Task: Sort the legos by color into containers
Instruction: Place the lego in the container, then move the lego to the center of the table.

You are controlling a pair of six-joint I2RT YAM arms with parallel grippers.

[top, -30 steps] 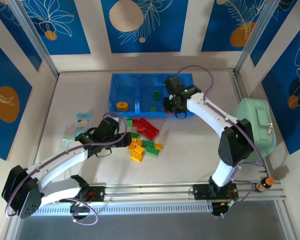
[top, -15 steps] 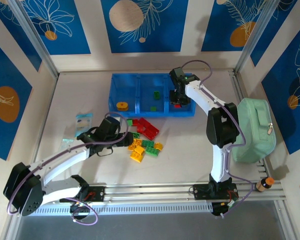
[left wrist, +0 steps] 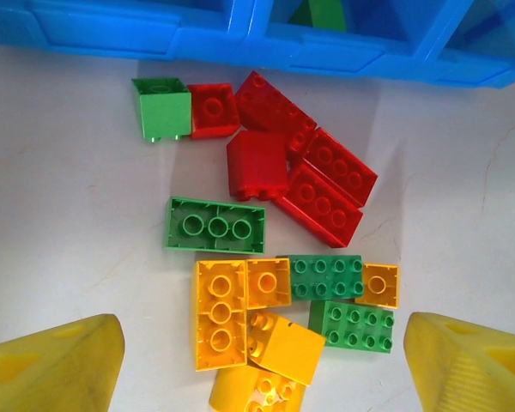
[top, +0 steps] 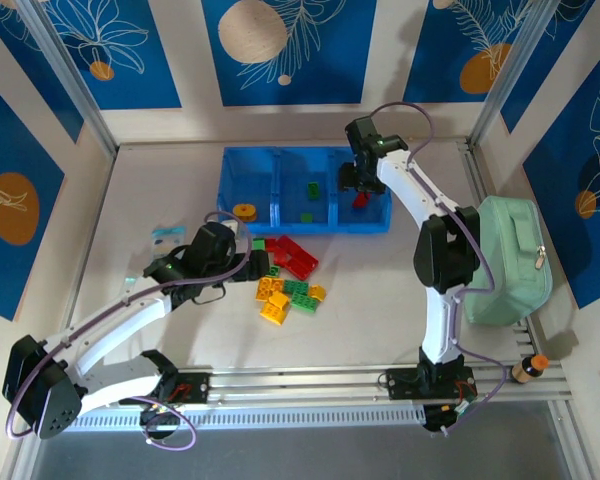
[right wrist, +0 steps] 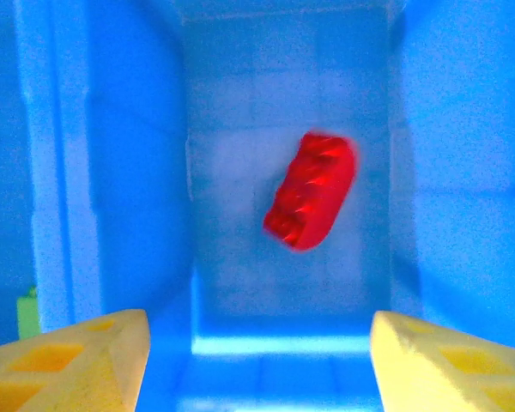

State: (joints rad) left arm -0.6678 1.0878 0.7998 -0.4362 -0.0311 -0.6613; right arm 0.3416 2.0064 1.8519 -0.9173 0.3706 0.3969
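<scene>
The low blue tray (top: 280, 165) has three containers side by side. A yellow disc (top: 244, 211) lies in the left one and two green bricks (top: 312, 188) in the middle one. My right gripper (top: 356, 183) hangs over the right one, open (right wrist: 257, 360). A red brick (right wrist: 311, 190), blurred, is loose below it inside that compartment (right wrist: 283, 77). The remaining legos (top: 288, 275) lie in a pile in front of the tray: red (left wrist: 300, 176), green (left wrist: 215, 225) and yellow (left wrist: 221, 313) bricks. My left gripper (top: 252, 262) hovers open (left wrist: 262, 369) over the pile's yellow bricks, holding nothing.
A mint-green zippered case (top: 510, 260) sits at the right table edge, with a small orange-capped bottle (top: 528, 368) near the front rail. A clear packet (top: 165, 242) lies left of the left arm. The tray wall (left wrist: 240, 39) runs just beyond the pile.
My right gripper has moved over the right compartment and opened, letting go of the red brick. My left gripper has shifted slightly toward the tray, over the pile, and opened wider.
</scene>
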